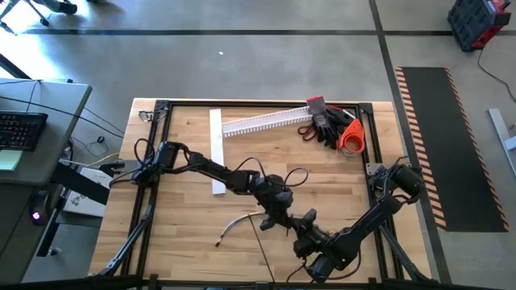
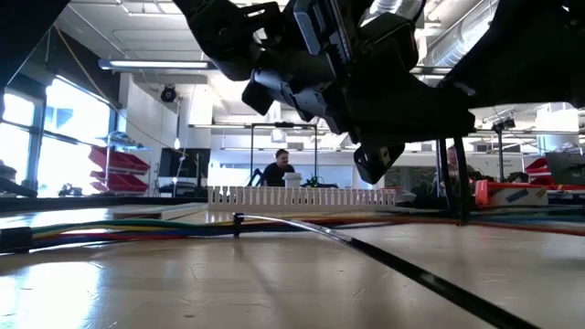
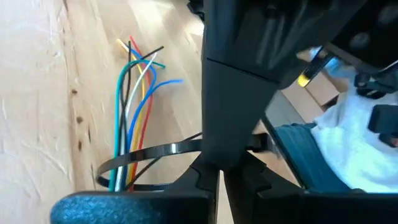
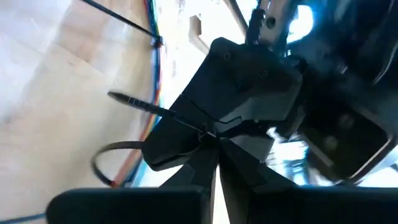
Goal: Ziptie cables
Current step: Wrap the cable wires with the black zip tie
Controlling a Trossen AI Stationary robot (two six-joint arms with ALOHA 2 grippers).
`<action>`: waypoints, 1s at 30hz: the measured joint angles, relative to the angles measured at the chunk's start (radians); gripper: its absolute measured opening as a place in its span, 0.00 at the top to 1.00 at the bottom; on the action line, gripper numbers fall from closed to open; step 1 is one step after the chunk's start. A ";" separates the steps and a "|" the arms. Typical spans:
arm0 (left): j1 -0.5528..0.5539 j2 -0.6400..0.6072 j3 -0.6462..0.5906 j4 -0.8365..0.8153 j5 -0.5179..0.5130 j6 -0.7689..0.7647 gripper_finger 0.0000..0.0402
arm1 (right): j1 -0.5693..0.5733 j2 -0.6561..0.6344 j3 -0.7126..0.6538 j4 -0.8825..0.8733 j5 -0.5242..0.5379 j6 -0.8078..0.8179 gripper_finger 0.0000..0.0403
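Because you meant to cinch the ziptie (image 3: pixel 149 152) looped around the cables (image 3: pixel 134 118) on the table (image 1: pixel 185 242), both grippers pinched its tail, left gripper (image 3: pixel 219 177) and right gripper (image 4: pixel 214 146) meeting mid-table.

Both dark arms reach inward and meet above the surface's front middle. The left tool (image 1: pixel 278 211) and the right tool (image 1: pixel 304 223) are pinched closed, tips almost touching.

A: The table (image 1: pixel 185 242) is pale wood, smooth, grain showing, with a dull sheen.

B: The cables (image 3: pixel 134 99) look like glossy coloured plastic; the ziptie (image 3: pixel 155 151) is shiny black plastic. The channel (image 1: pixel 262 122) is matt white plastic.
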 joint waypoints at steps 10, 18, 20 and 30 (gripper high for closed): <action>-0.042 0.000 0.003 0.021 -0.066 0.019 1.00 | 0.050 -0.115 0.000 -0.248 -0.232 0.630 0.72; -0.122 0.000 0.003 0.005 -0.213 0.094 1.00 | 0.105 -0.100 0.000 -0.240 -0.227 1.053 0.48; -0.147 0.000 0.002 -0.011 -0.294 0.107 1.00 | 0.108 -0.097 0.000 -0.216 -0.222 1.120 0.45; -0.209 0.000 -0.237 0.520 -0.651 -0.038 1.00 | 0.101 -0.097 0.000 -0.144 -0.166 1.197 0.46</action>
